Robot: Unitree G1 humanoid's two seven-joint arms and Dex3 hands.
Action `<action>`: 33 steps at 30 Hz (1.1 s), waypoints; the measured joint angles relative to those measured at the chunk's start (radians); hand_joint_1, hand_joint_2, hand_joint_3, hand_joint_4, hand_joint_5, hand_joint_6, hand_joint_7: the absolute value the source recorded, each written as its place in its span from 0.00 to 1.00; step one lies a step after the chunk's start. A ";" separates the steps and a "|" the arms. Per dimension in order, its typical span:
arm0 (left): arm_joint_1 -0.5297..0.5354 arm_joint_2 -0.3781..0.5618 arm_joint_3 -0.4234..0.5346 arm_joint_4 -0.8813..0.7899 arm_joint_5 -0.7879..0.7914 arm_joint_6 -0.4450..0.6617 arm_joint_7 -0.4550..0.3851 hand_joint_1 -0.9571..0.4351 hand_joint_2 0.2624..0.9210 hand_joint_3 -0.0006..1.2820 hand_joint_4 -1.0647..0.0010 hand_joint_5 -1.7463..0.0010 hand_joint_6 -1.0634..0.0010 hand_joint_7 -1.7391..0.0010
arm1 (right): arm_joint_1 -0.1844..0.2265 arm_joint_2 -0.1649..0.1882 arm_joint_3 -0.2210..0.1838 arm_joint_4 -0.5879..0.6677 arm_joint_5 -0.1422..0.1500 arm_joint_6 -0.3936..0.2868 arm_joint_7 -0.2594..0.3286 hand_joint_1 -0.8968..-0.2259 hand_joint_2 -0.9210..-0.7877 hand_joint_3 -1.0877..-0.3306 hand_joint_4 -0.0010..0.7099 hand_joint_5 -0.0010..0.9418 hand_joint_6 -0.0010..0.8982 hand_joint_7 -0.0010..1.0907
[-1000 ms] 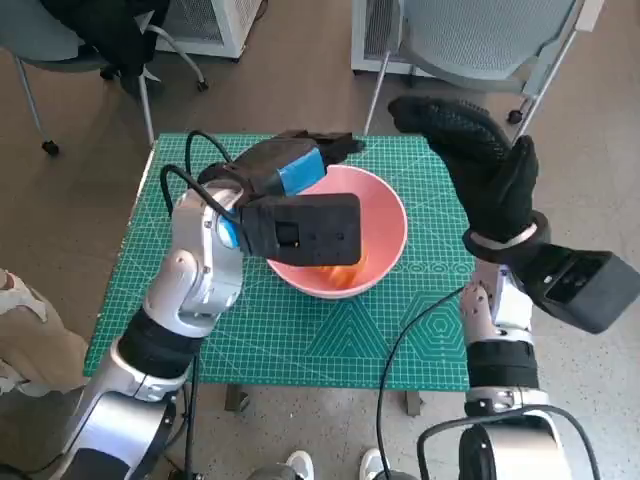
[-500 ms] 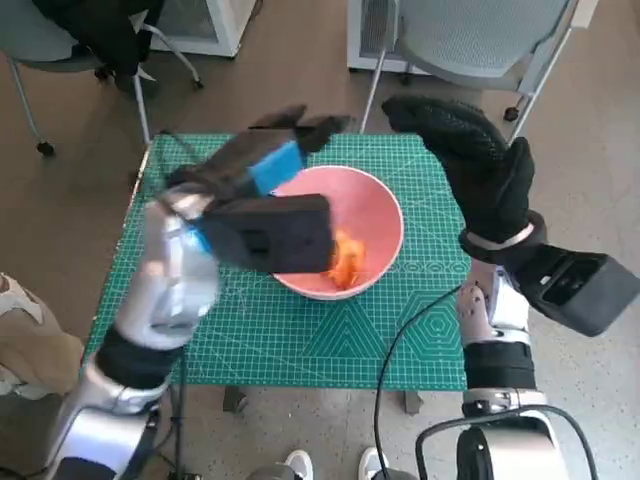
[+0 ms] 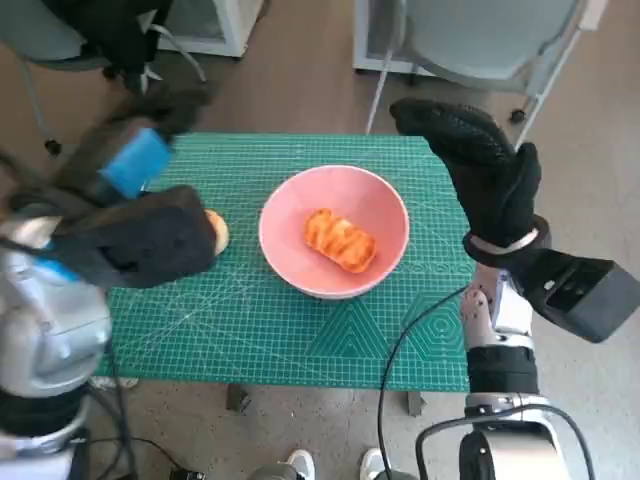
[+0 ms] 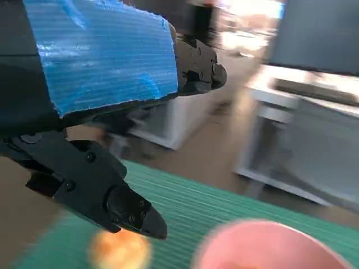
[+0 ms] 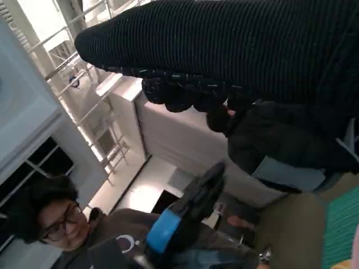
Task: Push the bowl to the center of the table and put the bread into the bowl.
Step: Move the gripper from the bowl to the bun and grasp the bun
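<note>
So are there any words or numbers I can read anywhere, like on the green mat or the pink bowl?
Green mat: only printed grid lines and shapes, with tiny marks along its edge too small to read.
Pink bowl: no writing.
Blue tape on the left hand: no writing.
Nothing readable in these pictures.

No readable text, labels or numbers.

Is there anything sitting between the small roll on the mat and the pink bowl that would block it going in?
Nothing visible does. The small roll lies on the green mat beside the pink bowl, with bare mat between them. The bowl already holds one bread piece. The left hand hovers above the roll.
</note>
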State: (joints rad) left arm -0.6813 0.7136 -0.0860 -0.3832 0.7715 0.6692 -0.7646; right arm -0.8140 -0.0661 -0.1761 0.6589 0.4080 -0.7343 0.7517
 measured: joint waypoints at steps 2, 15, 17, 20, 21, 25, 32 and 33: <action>0.006 0.013 -0.001 -0.020 0.016 0.023 -0.018 0.54 0.64 0.01 1.00 1.00 0.87 0.95 | 0.000 0.004 0.004 0.001 -0.001 0.000 -0.002 0.29 0.00 0.33 0.06 0.00 0.00 0.24; 0.073 0.032 -0.021 -0.067 0.039 0.056 -0.068 0.55 0.64 0.00 0.98 1.00 0.86 0.96 | -0.001 0.012 0.006 0.018 0.001 0.000 0.000 0.30 0.00 0.32 0.07 0.01 0.00 0.25; 0.078 0.032 -0.023 -0.065 0.039 0.054 -0.068 0.56 0.64 0.00 0.98 1.00 0.86 0.97 | -0.002 0.012 0.006 0.022 0.004 0.000 0.004 0.30 0.00 0.32 0.07 0.00 0.00 0.25; 0.081 0.029 -0.024 -0.057 0.036 0.048 -0.066 0.58 0.64 0.00 0.98 1.00 0.86 0.97 | -0.002 0.012 0.005 0.027 0.006 0.000 0.008 0.30 0.00 0.32 0.07 0.00 0.00 0.25; 0.081 0.026 -0.025 -0.052 0.035 0.045 -0.062 0.59 0.64 0.00 0.98 1.00 0.86 0.97 | -0.002 0.012 0.005 0.029 0.007 0.000 0.009 0.30 0.00 0.32 0.07 0.00 0.00 0.25; 0.081 0.015 -0.037 -0.008 0.035 0.029 -0.036 0.65 0.63 0.00 0.98 1.00 0.85 0.98 | -0.003 0.011 0.005 0.032 0.012 0.000 0.013 0.30 0.00 0.32 0.06 0.00 0.00 0.25; 0.076 -0.011 -0.103 0.179 0.039 -0.049 0.048 0.79 0.74 0.04 1.00 1.00 0.84 0.99 | -0.004 0.004 0.002 0.038 0.017 0.000 0.018 0.30 0.00 0.32 0.07 0.00 0.00 0.25; 0.075 -0.013 -0.112 0.207 0.040 -0.057 0.055 0.81 0.75 0.04 1.00 1.00 0.84 0.99 | -0.004 0.004 0.002 0.038 0.017 0.000 0.018 0.30 0.00 0.32 0.07 0.00 0.00 0.26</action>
State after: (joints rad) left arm -0.6058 0.7003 -0.1980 -0.1763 0.8111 0.6118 -0.7094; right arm -0.8183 -0.0625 -0.1744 0.6973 0.4251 -0.7338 0.7695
